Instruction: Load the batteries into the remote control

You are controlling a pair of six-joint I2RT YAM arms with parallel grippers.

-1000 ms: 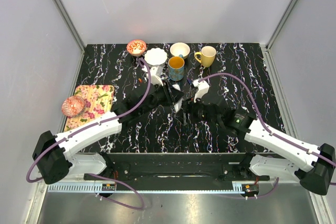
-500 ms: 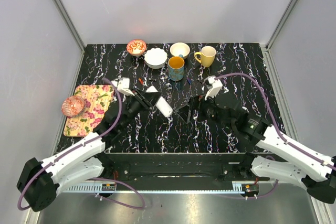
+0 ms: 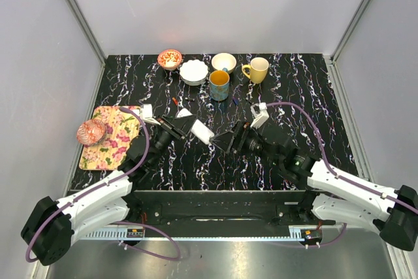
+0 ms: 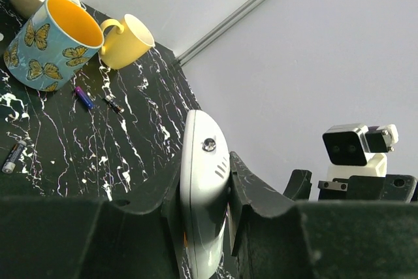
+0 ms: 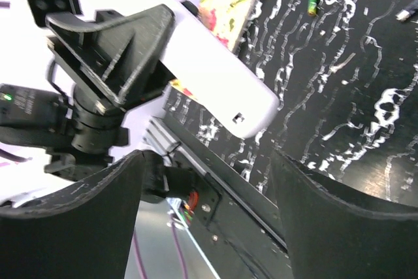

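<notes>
Clamping the remote control edge-on in my left pincer, raised over the table; my right pincer gapes just beside its free end. My left wrist view shows a battery lying near the butterfly mug

smooth white plastic remote control, matt black plastic left hand, glazed butterfly mug, marble-look table

Slim white remote control, tilted, raised, clamped by left end effector, batteries lying loose beyond.
</notes>
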